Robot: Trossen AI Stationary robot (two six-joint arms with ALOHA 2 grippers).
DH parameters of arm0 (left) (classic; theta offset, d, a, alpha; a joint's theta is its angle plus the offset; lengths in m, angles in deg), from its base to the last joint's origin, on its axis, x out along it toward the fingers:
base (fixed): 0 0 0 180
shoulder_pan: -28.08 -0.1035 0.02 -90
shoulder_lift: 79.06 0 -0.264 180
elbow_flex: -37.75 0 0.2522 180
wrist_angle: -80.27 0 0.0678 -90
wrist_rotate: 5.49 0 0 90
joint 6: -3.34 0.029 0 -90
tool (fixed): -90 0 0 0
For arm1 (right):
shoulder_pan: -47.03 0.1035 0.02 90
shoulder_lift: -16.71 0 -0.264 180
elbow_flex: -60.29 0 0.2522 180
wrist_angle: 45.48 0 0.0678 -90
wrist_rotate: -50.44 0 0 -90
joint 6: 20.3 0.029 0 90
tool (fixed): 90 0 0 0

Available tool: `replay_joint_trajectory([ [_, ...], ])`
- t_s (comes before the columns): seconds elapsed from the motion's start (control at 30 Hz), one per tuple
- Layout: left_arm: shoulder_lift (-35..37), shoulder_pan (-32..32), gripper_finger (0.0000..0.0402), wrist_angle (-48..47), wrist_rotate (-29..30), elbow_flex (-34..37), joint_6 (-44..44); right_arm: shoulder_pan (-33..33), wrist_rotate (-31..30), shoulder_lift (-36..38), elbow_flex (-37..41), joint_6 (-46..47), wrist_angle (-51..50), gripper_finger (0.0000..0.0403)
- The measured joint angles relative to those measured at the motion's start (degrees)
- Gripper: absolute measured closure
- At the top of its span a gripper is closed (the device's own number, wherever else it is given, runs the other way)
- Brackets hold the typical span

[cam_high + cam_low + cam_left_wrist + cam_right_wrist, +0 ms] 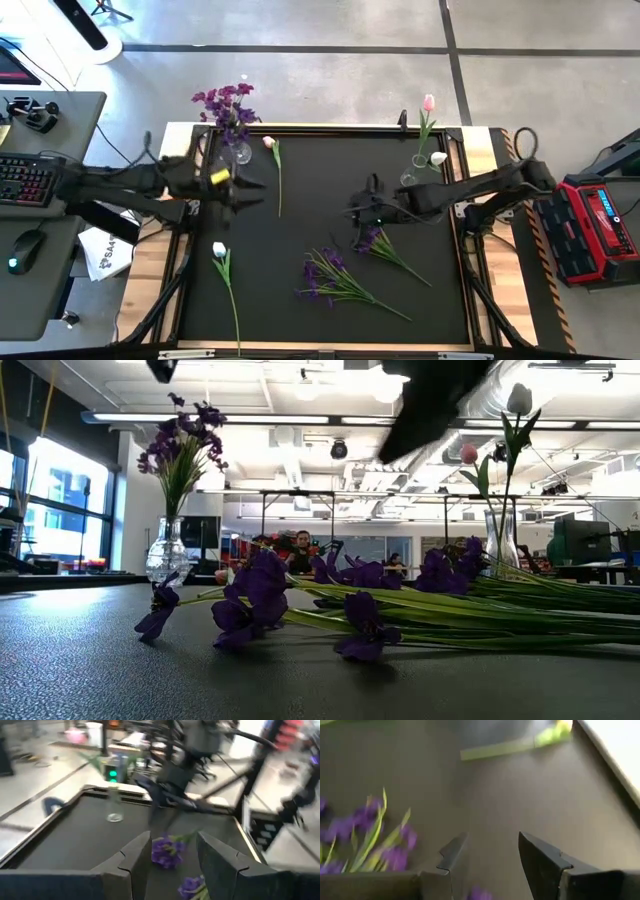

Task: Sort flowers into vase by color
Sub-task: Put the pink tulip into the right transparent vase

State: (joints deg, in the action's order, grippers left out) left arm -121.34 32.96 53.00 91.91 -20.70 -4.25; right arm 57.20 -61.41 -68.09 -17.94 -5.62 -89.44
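Note:
Purple flowers [228,103] stand in a glass vase [240,152] at the far left. A pink tulip [428,103] and a white tulip [438,158] stand in a glass vase [409,177] at the far right. Loose on the black mat lie a pink tulip [271,146], a white tulip [220,250], a bunch of purple flowers [330,275] and a smaller bunch of purple flowers [374,239]. My left gripper [245,195] is open and empty beside the pink tulip's stem. My right gripper [358,214] is open and empty, just off the smaller bunch of purple flowers [395,855].
The mat has a raised wooden frame [480,150] around it. A keyboard [25,180] and a mouse [22,250] lie on a desk to the left, and a red case [595,225] sits to the right. The loose pink tulip lies on the mat [330,170] between the two vases.

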Motion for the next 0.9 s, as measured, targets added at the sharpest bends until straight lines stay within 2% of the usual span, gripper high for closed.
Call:
replay_joint_trajectory([
  [0.2,-7.38,8.14,0.0259,1.23,9.82,0.07,2.75,5.90,1.06,5.02,1.04,20.61,-19.57,0.0247],
  [0.27,-9.95,9.60,0.0259,0.97,12.08,0.09,2.74,8.41,1.52,6.09,2.92,27.19,-22.34,0.0237],
  [0.37,-13.59,10.85,0.0259,1.14,12.84,0.08,1.09,12.18,5.63,7.36,6.03,35.64,-24.18,0.0203],
  [0.5,-17.76,12.49,0.0259,0.85,12.81,0.09,-3.15,17.13,14.58,7.42,10.18,43.73,-24.35,0.0141],
  [0.57,-19.53,13.26,0.0259,0.97,13.02,0.09,-4.05,19.31,16.17,7.39,12.05,45.36,-23.84,0.0116],
  [0.7,-22.63,14.52,0.0259,1.50,17.88,0.09,-4.25,22.74,12.67,7.33,16.66,48.08,-22.33,0.0095],
  [0.83,-25.01,15.55,0.0259,1.15,24.39,0.07,-5.04,25.08,8.45,7.33,22.34,48.02,-12.90,0.0097],
  [0.9,-26.16,15.87,0.0259,0.93,24.73,0.09,-5.84,25.77,6.92,7.33,24.76,46.28,-6.64,0.0102],
])
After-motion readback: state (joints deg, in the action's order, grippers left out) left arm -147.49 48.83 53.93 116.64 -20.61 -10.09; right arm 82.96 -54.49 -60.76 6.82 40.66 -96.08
